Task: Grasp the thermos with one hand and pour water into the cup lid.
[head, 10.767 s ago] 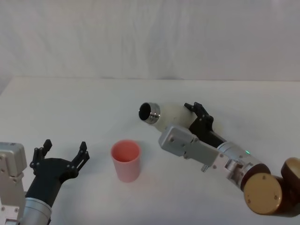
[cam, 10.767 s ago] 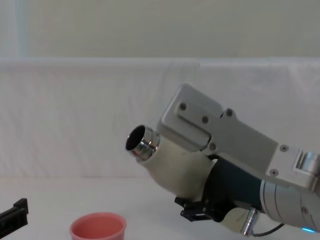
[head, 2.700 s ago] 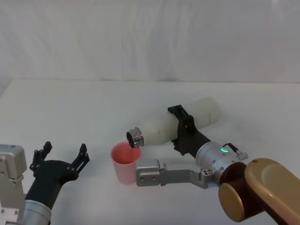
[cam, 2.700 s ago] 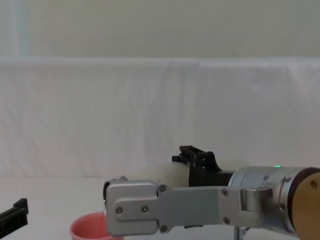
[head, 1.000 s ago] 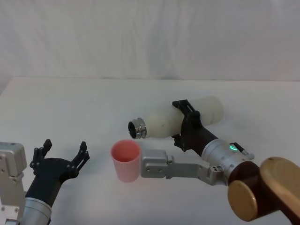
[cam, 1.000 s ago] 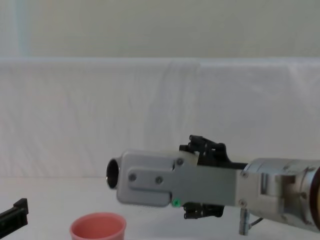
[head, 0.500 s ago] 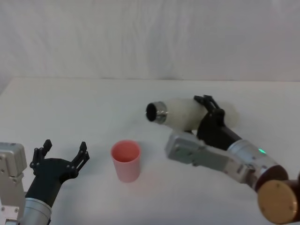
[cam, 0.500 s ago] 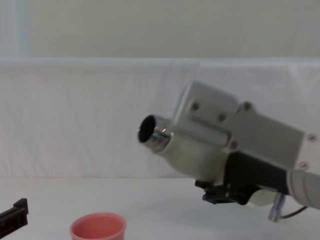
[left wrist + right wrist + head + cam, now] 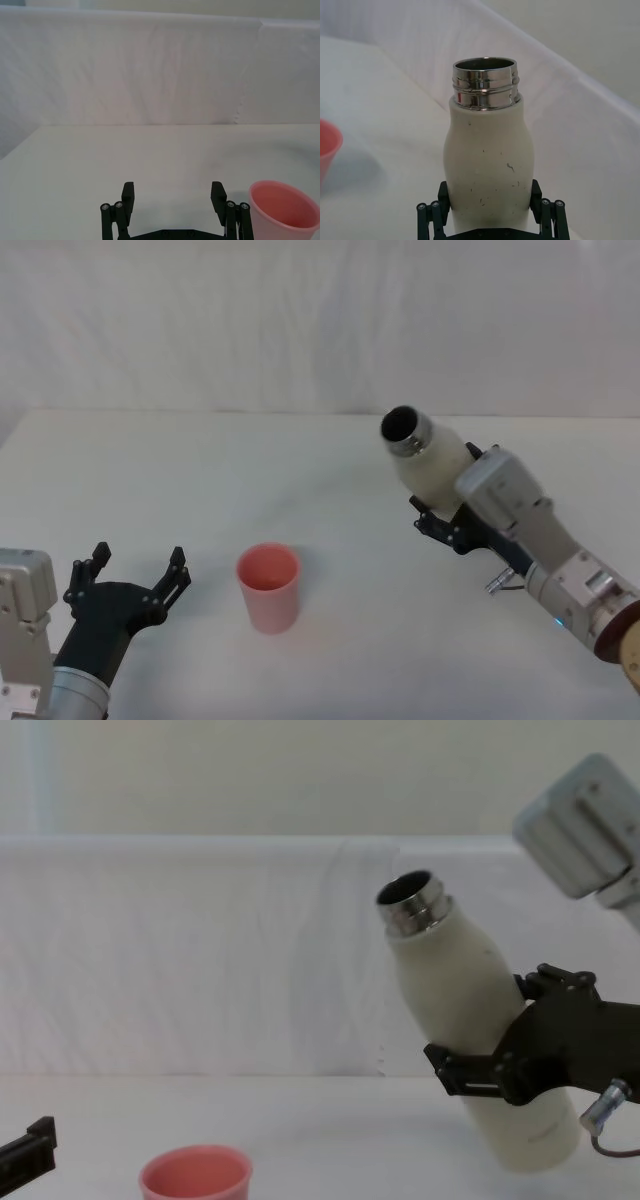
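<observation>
Staged robot test setup, bare white table (image 9: 200, 470), white cloth backdrop (image 9: 300, 320) draped behind it

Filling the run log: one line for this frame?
right gripper: shut on thermos, tilted, off table | cup lid: upright on table | left gripper: open, parked beside cup lid

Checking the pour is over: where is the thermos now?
The thermos is at the head view's right, held by the right gripper, tilted slightly, well right of the cup lid.

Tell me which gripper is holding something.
The right gripper: its fingers are clamped around the cream thermos, held tilted above the table. The left gripper rests open, holding nothing.
</observation>
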### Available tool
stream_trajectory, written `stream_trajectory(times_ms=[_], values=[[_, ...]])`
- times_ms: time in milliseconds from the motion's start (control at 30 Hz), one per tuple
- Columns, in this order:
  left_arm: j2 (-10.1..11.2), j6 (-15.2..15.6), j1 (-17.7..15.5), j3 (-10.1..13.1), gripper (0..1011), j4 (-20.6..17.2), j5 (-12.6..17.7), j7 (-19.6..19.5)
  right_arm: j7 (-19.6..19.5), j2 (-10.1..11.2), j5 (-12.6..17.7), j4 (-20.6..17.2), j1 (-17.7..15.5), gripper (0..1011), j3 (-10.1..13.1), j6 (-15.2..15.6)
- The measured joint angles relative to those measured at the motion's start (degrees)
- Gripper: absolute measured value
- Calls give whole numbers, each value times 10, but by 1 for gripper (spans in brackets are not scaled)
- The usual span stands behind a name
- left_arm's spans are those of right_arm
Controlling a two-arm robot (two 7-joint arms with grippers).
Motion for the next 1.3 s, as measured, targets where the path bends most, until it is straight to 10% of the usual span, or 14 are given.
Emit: stream_trajectory(times_ms=[567,1300], values=[[0,0,0,0,1001,0,0,0,30,-28,158,26,-2,957,40,17],[0,0,0,0,1001,0,0,0,71,-60,281,112,51,957,22,50]])
